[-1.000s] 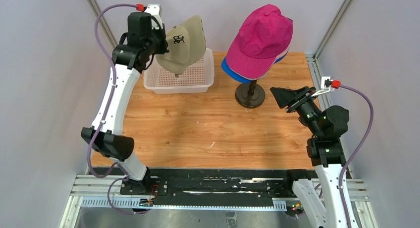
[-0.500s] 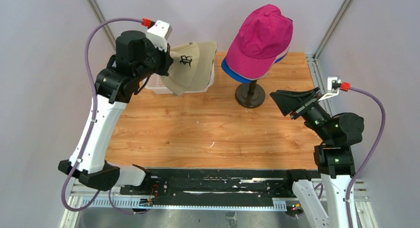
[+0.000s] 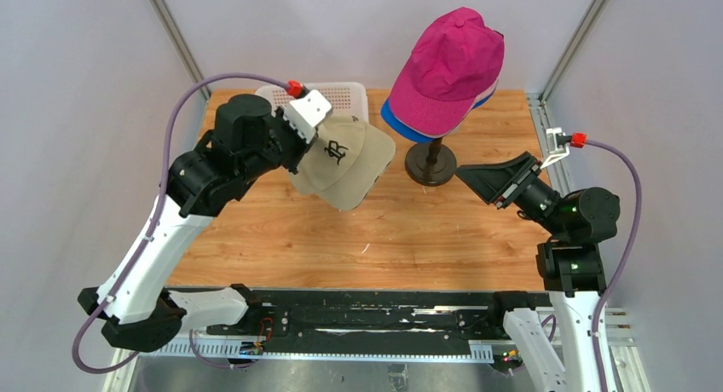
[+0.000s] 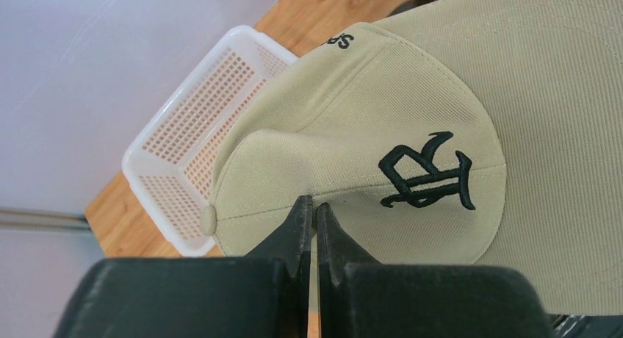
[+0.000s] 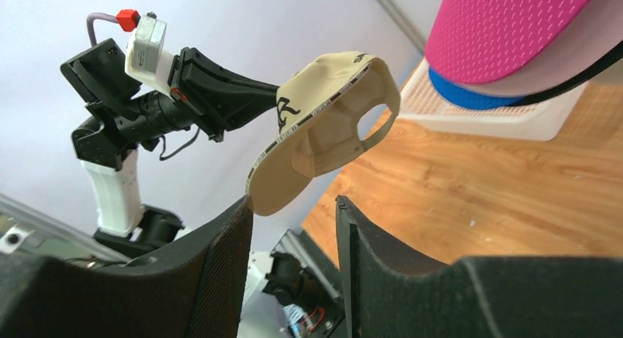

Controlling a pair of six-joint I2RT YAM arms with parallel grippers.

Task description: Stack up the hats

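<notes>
Top external view: khaki fabric baseball cap (image 3: 345, 158) with a dark embroidered logo hangs in the air above the wooden surface (image 3: 384, 230). It sits between the white perforated plastic basket (image 3: 341, 94) and the dark round stand (image 3: 430, 164), touching neither. Brim points down and toward the near edge.

Left wrist view: left claw (image 4: 309, 206) is pressed together on a fold of crown fabric, just beside the top button and behind the logo. Fingertips nearly meet, only cloth between them. The crown grip looks deliberate. It leaves the hollow underside and the brim free, so the cap can be lowered over something rather than dragged on.

Right wrist view: the cap's hollow and back strap hang open, nothing inside.

Stack: magenta textured cap (image 3: 448, 64) sits on top over the stand, tilted, brim low to the left. Royal blue cap (image 3: 396, 123) shows only as a brim edge beneath it. A pale layer lies between them, too thin to sort out. Whatever carries the caps is hidden under them.

Right claw (image 5: 292, 213) is spread part-way and holds nothing. It is near the stand on its right, fingers aimed toward the stack, likely posted there to steady or straighten the brims once the khaki one lands.

Step in hand, by my reading: carrying this cap to the stack. The next move calls for height over the magenta crown and the brims lined up. Risks: the thin pinch of cloth may slip, or the cap may knock the tilted stack.
</notes>
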